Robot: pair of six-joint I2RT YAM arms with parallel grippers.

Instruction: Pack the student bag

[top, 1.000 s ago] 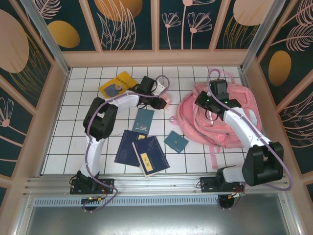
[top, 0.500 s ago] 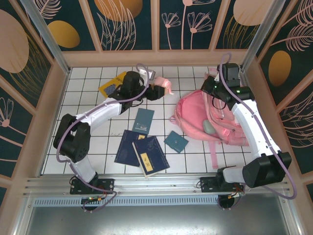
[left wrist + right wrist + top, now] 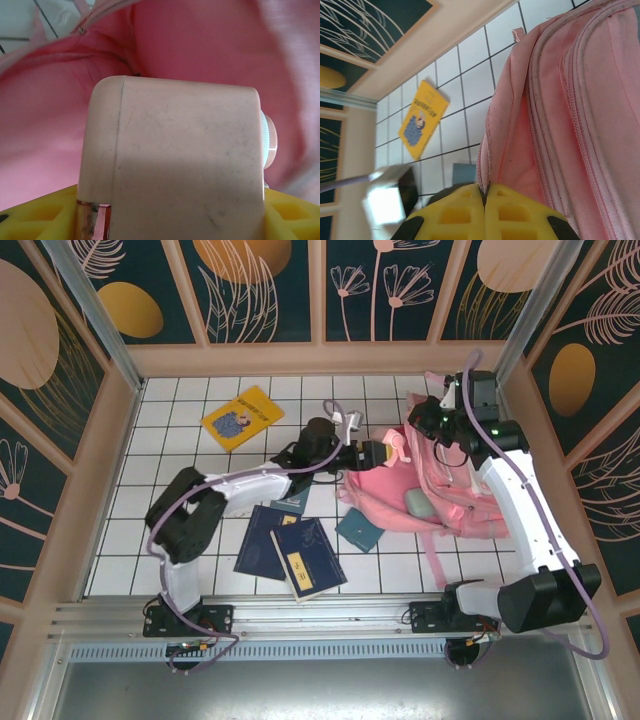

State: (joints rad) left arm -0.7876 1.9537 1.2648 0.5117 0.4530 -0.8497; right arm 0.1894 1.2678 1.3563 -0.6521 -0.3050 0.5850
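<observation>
The student bag point(image 3: 460, 490) is a large pink backpack lying at the right of the tiled table. My right gripper point(image 3: 427, 430) is shut on the fabric edge by its zipper point(image 3: 484, 186) and holds that edge up at the bag's far side. My left gripper point(image 3: 385, 453) reaches in from the left, shut on a pale pink boxy object point(image 3: 395, 448) with a round white knob point(image 3: 269, 142). In the left wrist view the box point(image 3: 185, 160) sits between the yellow fingers point(image 3: 35, 217), with pink bag fabric point(image 3: 45, 145) all around it.
A yellow book point(image 3: 241, 417) lies far left, also in the right wrist view point(image 3: 422, 125). Two dark blue books point(image 3: 305, 555) and a small teal book point(image 3: 358, 530) lie near the front middle. Another teal book point(image 3: 290, 505) lies under the left arm. A pale-green pencil case point(image 3: 418, 502) rests inside the bag.
The left arm swung right, carrying the pink box from the far middle of the table to the bag's mouth. The right gripper pulled the bag's edge up and away, shifting the bag.
</observation>
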